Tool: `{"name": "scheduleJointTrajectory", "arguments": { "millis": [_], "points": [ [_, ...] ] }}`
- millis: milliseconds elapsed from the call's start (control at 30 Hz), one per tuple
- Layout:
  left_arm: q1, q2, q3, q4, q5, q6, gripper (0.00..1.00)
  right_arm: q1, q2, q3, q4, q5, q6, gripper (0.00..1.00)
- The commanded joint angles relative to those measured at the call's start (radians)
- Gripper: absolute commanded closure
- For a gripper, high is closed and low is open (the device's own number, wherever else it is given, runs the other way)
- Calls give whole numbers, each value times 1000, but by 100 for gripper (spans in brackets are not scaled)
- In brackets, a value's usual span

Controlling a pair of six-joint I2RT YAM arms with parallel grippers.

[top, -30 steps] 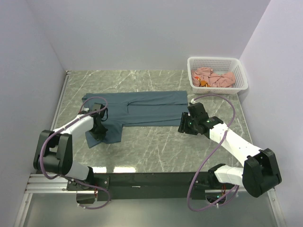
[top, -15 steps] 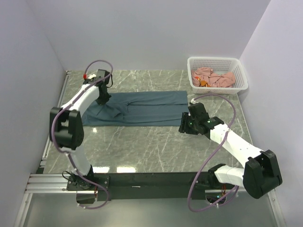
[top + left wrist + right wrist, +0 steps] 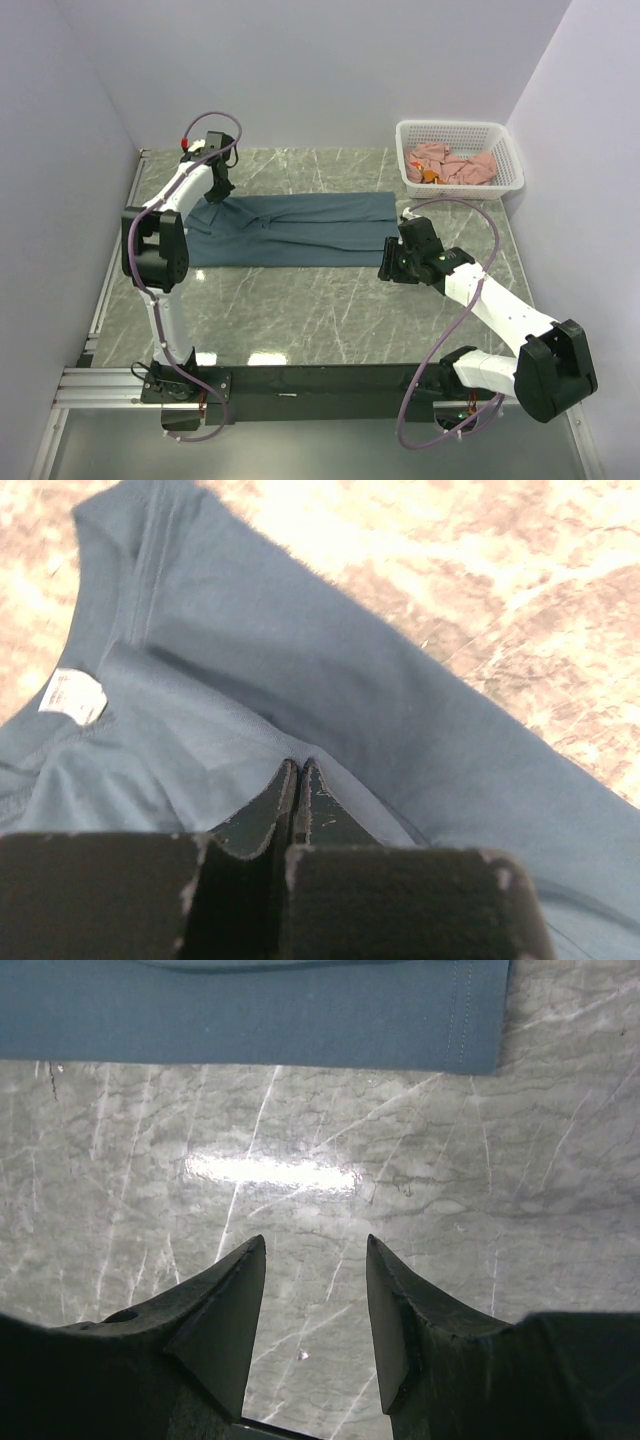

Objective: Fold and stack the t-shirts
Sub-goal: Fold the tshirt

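Observation:
The dark slate-blue t-shirt lies as a long flat band across the middle of the table. My left gripper is at its far left end, shut on a fold of the shirt; the left wrist view shows the closed fingertips pinching blue cloth near the collar and its white label. My right gripper is open and empty just off the shirt's near right corner, over bare marble, with the shirt's hem ahead of it. Salmon-pink t-shirts lie crumpled in the basket.
The white lattice basket stands at the back right corner of the marble table. Purple walls close the table on the left, back and right. A black rail runs along the near edge at the arm bases.
My left gripper has carried the shirt's near-left flap from the front left up to the far left edge, so the shirt is now a narrower band. The right arm has not moved.

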Motion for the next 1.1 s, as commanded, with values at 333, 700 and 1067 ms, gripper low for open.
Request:
{"name": "scheduleJointTrajectory", "arguments": {
  "millis": [333, 700, 1067],
  "points": [
    [3, 57, 62, 127, 37, 68, 95, -4, 67, 50, 71, 12, -20, 48],
    [39, 76, 42, 157, 35, 30, 93, -1, 283, 188, 201, -95, -32, 55],
    [40, -45, -24, 179, 49, 52, 11, 19, 457, 285, 289, -203, -23, 59]
  ]
}}
